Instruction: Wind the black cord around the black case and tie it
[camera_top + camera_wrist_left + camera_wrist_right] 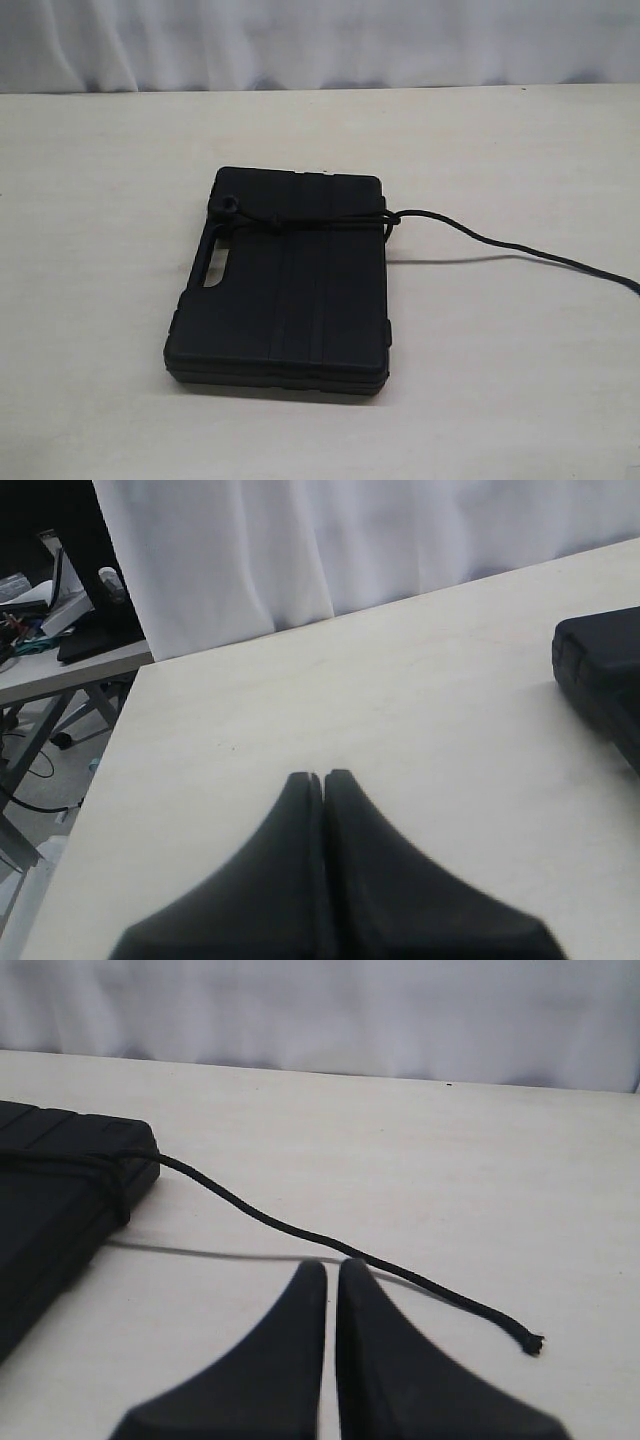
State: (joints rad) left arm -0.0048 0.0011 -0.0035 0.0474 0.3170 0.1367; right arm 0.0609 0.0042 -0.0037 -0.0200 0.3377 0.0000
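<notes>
Pale worktop (100,330) before a white curtain (320,40). Black case (285,300) lies flat at centre frame in the exterior view, handle slot (215,265) on its left. Black cord (470,232) crosses the case's upper part, with a small loop (230,205) at the upper-left corner; its loose tail trails to the right edge. Left jaws pressed together, empty; right jaws likewise closed on nothing, the cord's frayed end lying near

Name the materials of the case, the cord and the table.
Case: likely moulded plastic, matte black; ribbed grooves and a dull sheen. Cord: braided textile fibre, perhaps nylon; woven surface and a frayed tip. Table: pale wood or wood-look laminate, matte; faint grain streaks, cannot tell which.
</notes>
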